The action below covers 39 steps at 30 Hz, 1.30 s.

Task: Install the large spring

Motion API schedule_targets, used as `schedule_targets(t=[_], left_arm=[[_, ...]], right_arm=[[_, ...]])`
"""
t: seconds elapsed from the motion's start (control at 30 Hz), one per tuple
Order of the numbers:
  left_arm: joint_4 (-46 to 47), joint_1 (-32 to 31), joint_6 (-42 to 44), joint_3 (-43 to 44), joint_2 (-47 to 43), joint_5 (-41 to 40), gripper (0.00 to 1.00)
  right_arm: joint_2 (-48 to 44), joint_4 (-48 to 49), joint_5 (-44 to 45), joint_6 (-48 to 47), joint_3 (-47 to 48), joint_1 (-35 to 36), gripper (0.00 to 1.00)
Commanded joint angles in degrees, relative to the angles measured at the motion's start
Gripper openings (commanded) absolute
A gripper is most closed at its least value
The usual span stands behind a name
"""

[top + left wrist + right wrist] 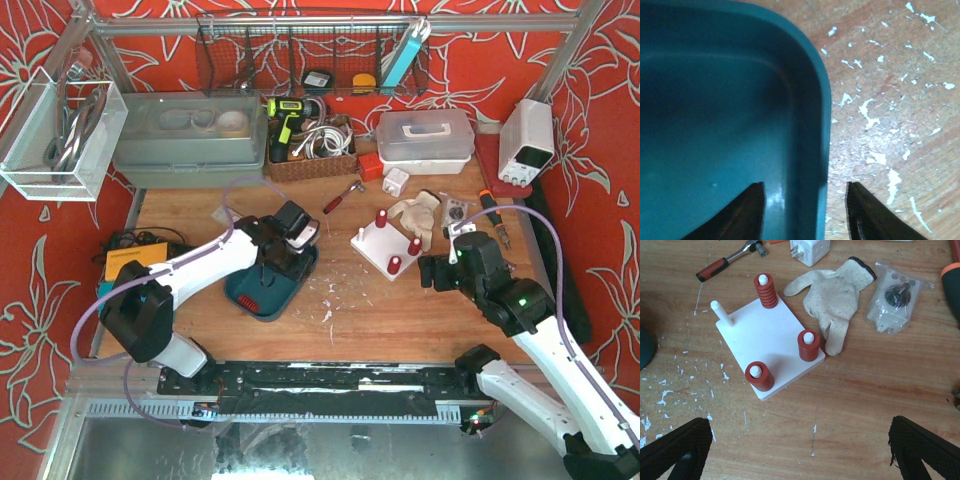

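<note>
Left gripper [804,186]: fingers apart, astride one wall of the teal tray [812,100]. One finger is inside the tray, the other outside over the table [890,75]. The outer finger stands clear of the wall, so it has let go and clamps nothing. From above, the tray lies left of the white peg board [765,335], apart from it.

Right gripper [799,421]: jaws spread wide and empty, hovering over bare wood at the board's near-right side, not touching it.

Board has four white pegs. Three carry red springs:
- spring [766,291] on the far peg
- spring [808,346] on the right peg
- spring [759,376] on the near peg

Left peg [721,311] is bare. Cannot tell which of these is the large spring.

Work glove [835,295] lies just beside the board's right edge. Ratchet wrench [727,262] lies beyond the board's far side.
</note>
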Motion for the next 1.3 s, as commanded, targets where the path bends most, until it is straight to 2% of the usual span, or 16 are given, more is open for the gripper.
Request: schedule_targets(t=[0.0, 0.13, 0.2, 0.33, 0.43, 0.53, 0.63, 0.7, 0.87, 1.03, 1.27], left_arm=[[-4.51, -0.09, -2.41, 5.70, 0.70, -4.74, 0.54], [-10.92, -0.09, -13.80, 10.66, 1.87, -8.49, 0.58], [-14.98, 0.72, -26.48, 12.05, 1.58, -9.43, 0.57], [-16.17, 3.80, -46.42, 10.33, -0.61, -2.06, 0.54], [-18.63, 4.30, -57.73, 11.36, -0.89, -2.90, 0.54], [-21.79, 5.15, -68.09, 10.10, 0.26, -2.97, 0.54], [-21.20, 5.71, -75.05, 6.66, 1.53, 0.08, 0.54], [-22.87, 5.71, -78.38, 7.12, 2.87, 0.39, 0.56], [-32.16, 5.70, -80.00, 13.33, 6.03, -7.56, 0.66], [-33.64, 5.97, -82.26, 11.51, 6.70, -8.97, 0.63], [-30.28, 6.83, -82.11, 6.64, 6.73, -11.02, 0.60]], right_arm=[[-0.98, 1.47, -1.58, -0.82, -0.78, -0.18, 0.97], [-0.93, 1.51, -2.16, -1.74, -0.09, -0.17, 0.97], [-1.13, 1.42, -2.45, -1.54, 0.07, -0.22, 0.97], [-1.85, 2.42, -3.08, -0.86, -0.49, -0.21, 0.97], [-2.50, 4.07, -4.04, -0.63, -1.67, -0.17, 0.97], [-2.59, 4.77, -4.47, -0.28, -2.13, -0.18, 0.97], [-1.98, 4.28, -4.69, -0.03, -1.79, -0.18, 0.97], [-1.42, 3.35, -4.98, -0.08, -1.42, -0.20, 0.97], [-1.55, 1.20, -5.29, -0.02, -1.56, -0.16, 0.97], [-3.34, 1.54, -4.57, 0.29, -2.54, -0.18, 0.96], [-2.74, 1.65, -4.24, -0.96, -1.93, -0.18, 0.97]])
